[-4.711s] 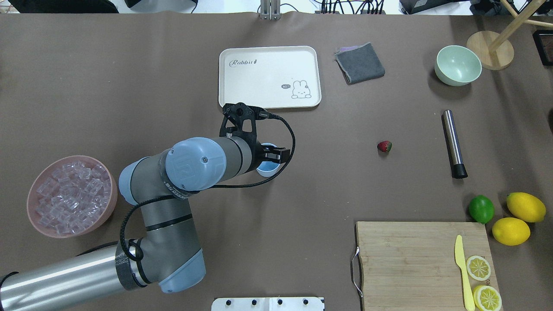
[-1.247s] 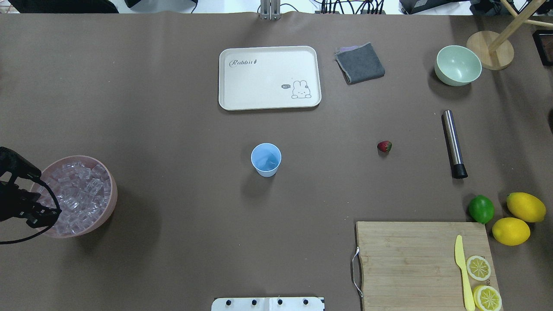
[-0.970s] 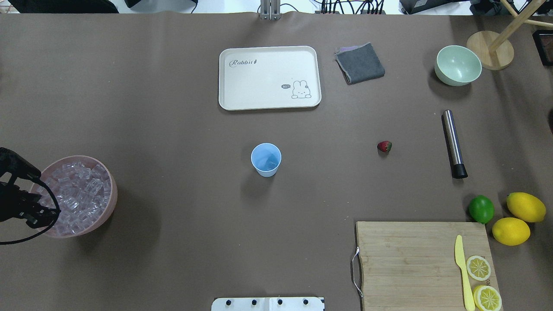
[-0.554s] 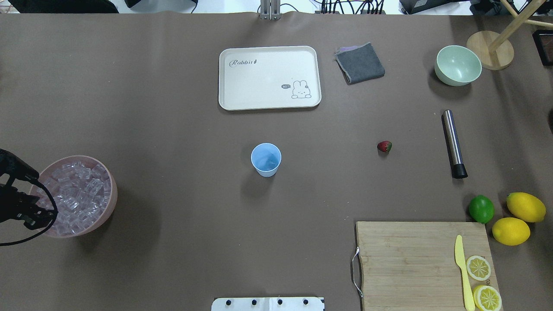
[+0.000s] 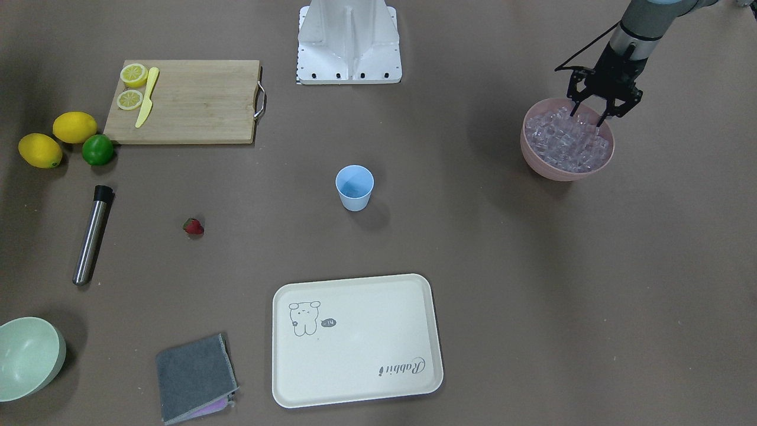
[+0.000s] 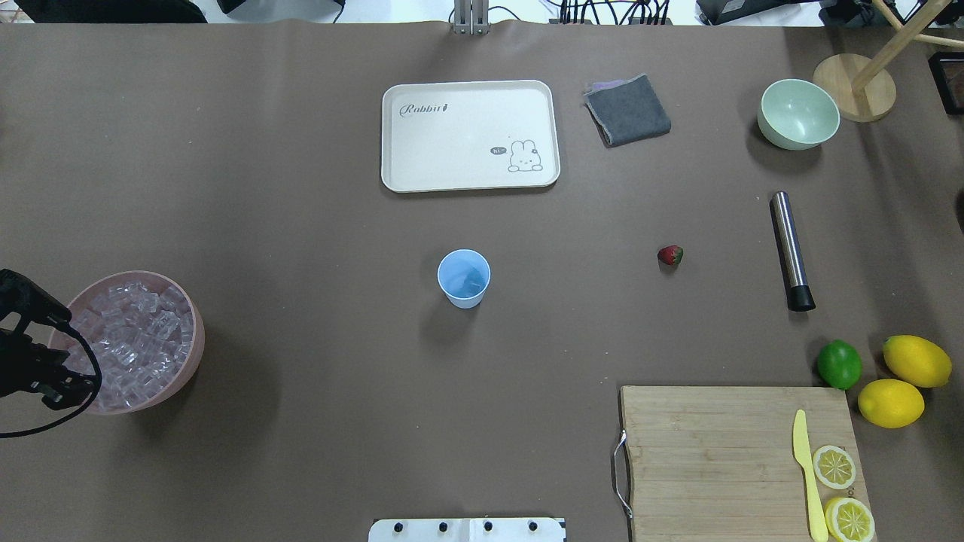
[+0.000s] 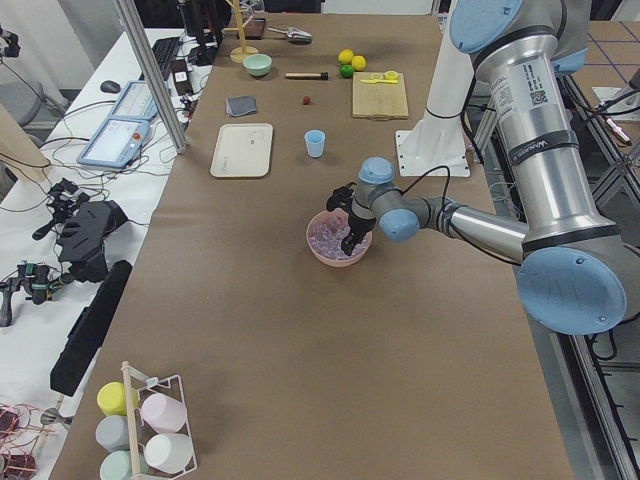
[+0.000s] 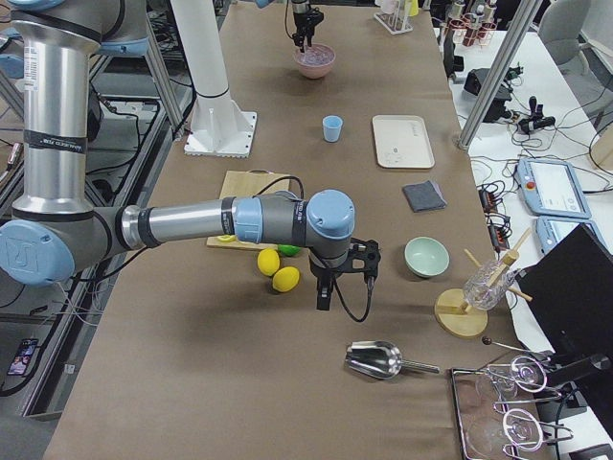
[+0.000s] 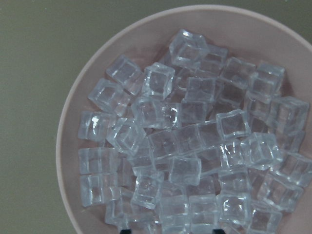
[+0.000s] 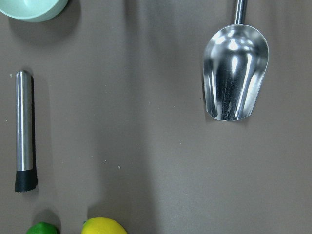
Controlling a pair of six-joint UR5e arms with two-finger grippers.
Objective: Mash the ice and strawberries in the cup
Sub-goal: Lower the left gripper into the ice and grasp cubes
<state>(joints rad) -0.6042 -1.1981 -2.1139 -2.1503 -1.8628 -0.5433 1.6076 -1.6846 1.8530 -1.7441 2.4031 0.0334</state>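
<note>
The light blue cup (image 6: 464, 278) stands upright mid-table, with a faint clear shape in its bottom. The ice (image 5: 568, 142) fills a pink bowl (image 5: 550, 171) at the table's left end. My left gripper (image 5: 586, 118) hangs open just over the bowl's robot-side rim, fingers pointing down at the cubes, nothing between them. The left wrist view looks straight down on the ice (image 9: 195, 141). The strawberry (image 6: 670, 255) lies alone on the table right of the cup. My right gripper (image 8: 323, 297) hovers beyond the table's right end; it is open.
A steel muddler (image 6: 789, 248) lies right of the strawberry. At the back are a cream tray (image 6: 471, 135), a grey cloth (image 6: 627, 111) and a pale green bowl (image 6: 798, 113). A cutting board (image 6: 738, 459), lime (image 6: 839, 364) and lemons (image 6: 916, 361) sit front right. A metal scoop (image 10: 235, 73) lies beneath the right wrist.
My left gripper was over the cup 4.7 s ago and has since swung to the pink bowl. Over the last second it drifted slightly toward the robot's side. Nothing else moved.
</note>
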